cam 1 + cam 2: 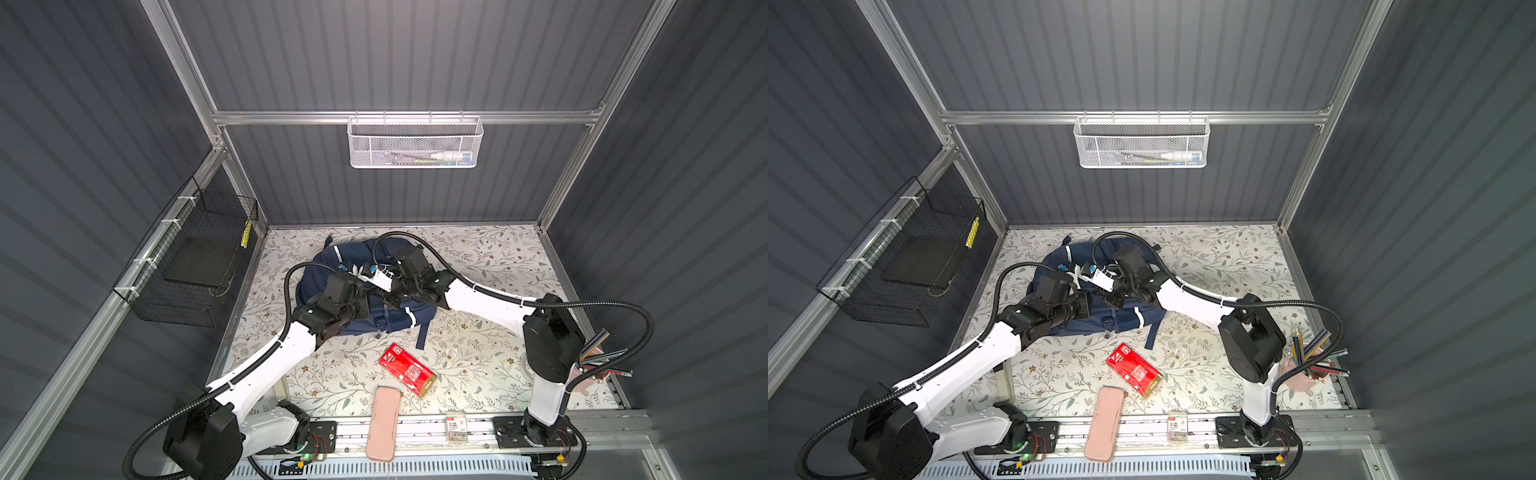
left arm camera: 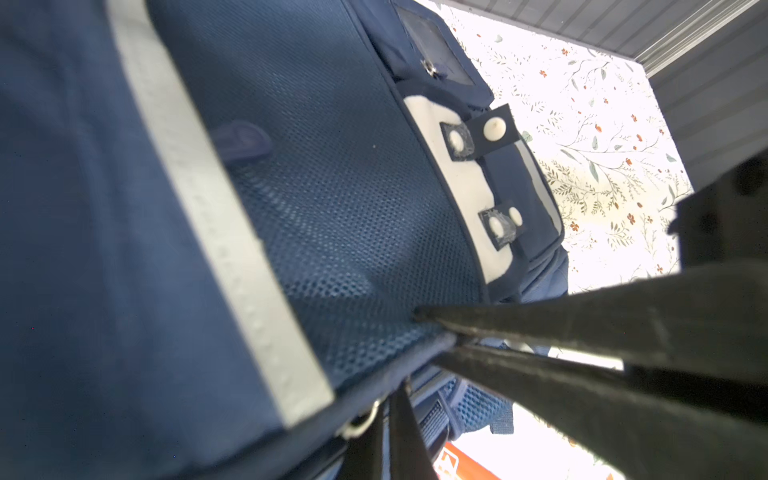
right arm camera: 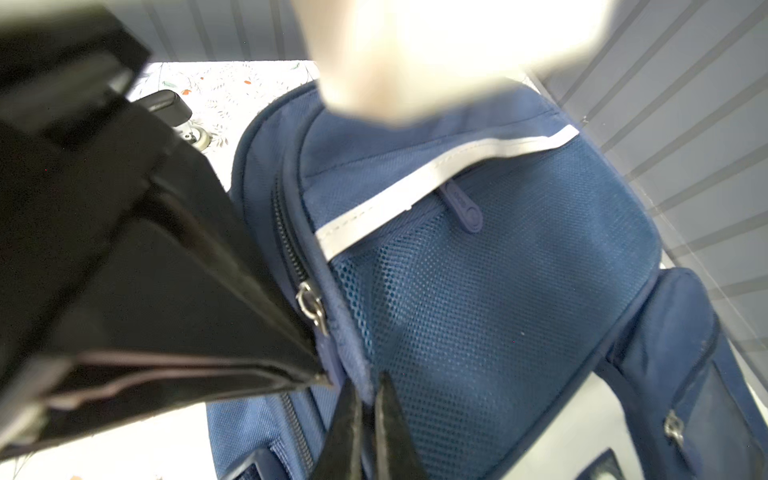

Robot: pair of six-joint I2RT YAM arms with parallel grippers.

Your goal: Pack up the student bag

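**Left jaws:** pressed together, pinching the piped seam at the edge of a mesh panel on the student bag (image 2: 104,208). The black fingers (image 2: 582,307) converge on the fabric.

**Right jaws:** pressed together, pinching a piped seam of the same bag, just beside a metal zip slider (image 3: 309,305). The left arm's fingertip lies close alongside.

**Student bag, detail:** navy fabric with a blue mesh panel (image 3: 498,311). A pale reflective stripe (image 3: 436,178) has a rubbery zip pull (image 3: 463,208) just under it. A white patch (image 2: 465,195) carries dark tabs.

**Student bag (image 1: 395,320), position:** lies flat toward the back of the floral tabletop (image 1: 490,257), a little left of centre in both top views. Both arms reach over it, and one strap (image 1: 423,337) trails toward the front.

**Red packet (image 1: 407,370):** flat on the tabletop in front of the bag, apart from it.

**Pink case (image 1: 383,424):** at the front edge, overlapping the rail, near the red packet.

**Small clear packet (image 1: 456,426):** on the front rail.

**Pink cup (image 1: 1308,376):** front right, holding coloured pencils, beside the right arm.

**White mesh basket (image 1: 415,143):** hung on the back wall; contents unclear.

**Black wire basket (image 1: 191,266):** fixed to the left wall.
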